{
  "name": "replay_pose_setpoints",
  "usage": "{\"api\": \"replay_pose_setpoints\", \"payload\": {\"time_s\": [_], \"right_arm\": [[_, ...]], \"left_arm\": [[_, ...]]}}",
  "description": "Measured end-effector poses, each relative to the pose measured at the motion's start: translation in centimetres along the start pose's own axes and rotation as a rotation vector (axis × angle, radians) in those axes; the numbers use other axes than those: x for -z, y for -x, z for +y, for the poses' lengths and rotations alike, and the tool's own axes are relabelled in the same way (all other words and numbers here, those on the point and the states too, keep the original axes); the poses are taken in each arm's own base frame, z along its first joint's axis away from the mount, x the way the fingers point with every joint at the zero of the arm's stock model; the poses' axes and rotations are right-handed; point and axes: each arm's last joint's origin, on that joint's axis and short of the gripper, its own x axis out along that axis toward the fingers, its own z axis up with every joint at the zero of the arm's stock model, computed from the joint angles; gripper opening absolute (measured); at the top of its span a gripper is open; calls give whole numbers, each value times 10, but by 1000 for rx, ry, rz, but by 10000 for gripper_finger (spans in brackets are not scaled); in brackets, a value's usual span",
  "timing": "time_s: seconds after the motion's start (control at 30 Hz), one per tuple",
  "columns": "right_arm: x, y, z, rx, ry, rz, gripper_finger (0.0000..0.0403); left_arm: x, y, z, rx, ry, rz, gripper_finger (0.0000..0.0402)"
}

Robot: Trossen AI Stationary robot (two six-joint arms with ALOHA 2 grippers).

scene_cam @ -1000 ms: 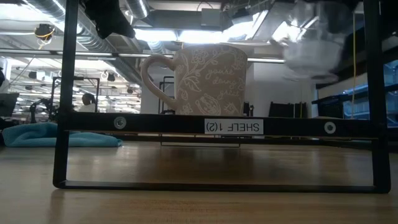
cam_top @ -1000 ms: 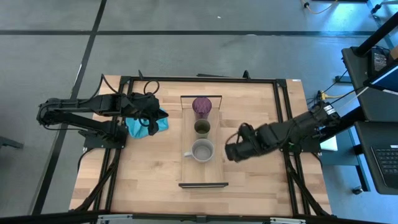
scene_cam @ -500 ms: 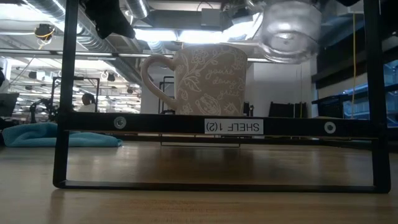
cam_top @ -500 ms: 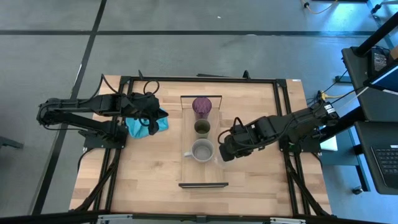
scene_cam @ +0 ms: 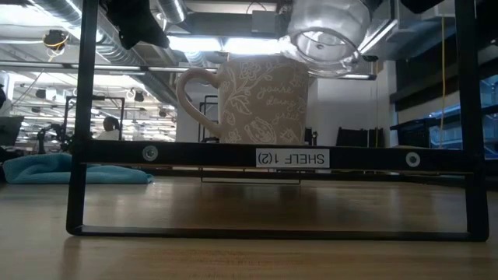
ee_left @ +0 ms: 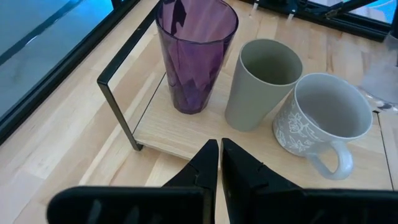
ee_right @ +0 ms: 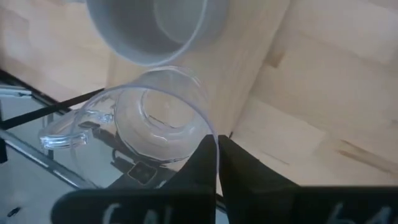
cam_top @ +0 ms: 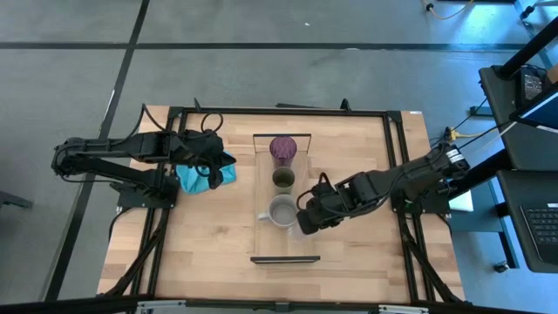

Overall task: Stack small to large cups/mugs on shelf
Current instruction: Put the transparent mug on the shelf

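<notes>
The shelf [cam_top: 307, 187] is a narrow light-wood board with a black frame. On it stand the purple tumbler [cam_top: 283, 150], the olive cup [cam_top: 283, 180] and the grey handled mug [cam_top: 283, 211], each on its base, in a row from far to near. My right gripper [cam_top: 303, 221] is shut on the clear handled glass [ee_right: 149, 124], right of the mug and above shelf height [scene_cam: 327, 31]. My left gripper [ee_left: 219, 163] is shut and empty, raised left of the shelf over the teal cloth [cam_top: 196, 179]. My right gripper pinches the clear glass by its wall at the rim [ee_right: 210, 138] between its two fingers, coming from the table's right side. The glass is lifted clear of the shelf. It is tilted, with its base tipped toward the table's near edge, and its handle [ee_right: 62, 134] points away from the fingers.
The shelf board's near end [cam_top: 285, 244] in front of the mug is bare wood. The teal cloth lies on the tabletop left of the shelf [scene_cam: 70, 169]. Black rails [cam_top: 401, 174] run along the table's edges. The shelf's black front frame [scene_cam: 272, 158] carries a label.
My right gripper has gone toward the table's left edge with the clear glass, from beside the shelf to close by the grey mug's right side. The glass has stayed lifted and has tipped, so its base now tips toward the near edge.
</notes>
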Motion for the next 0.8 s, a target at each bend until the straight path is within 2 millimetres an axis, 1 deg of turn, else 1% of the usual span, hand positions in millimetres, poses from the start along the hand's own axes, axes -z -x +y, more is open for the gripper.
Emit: {"api": "replay_pose_setpoints", "payload": {"time_s": [0.17, 0.47, 0.63, 0.8], "right_arm": [[7, -2, 3, -23, -2, -1, 9], [30, -2, 5, -55, -4, 28, 10], [31, -2, 7, -74, -17, 10, 10], [30, -10, 12, -95, -1, 4, 10]], "left_arm": [[0, 0, 0, 0, 0, 0, 14], [0, 0, 0, 0, 0, 0, 14], [0, 0, 0, 0, -5, 0, 14], [0, 0, 0, 0, -6, 0, 14]]}}
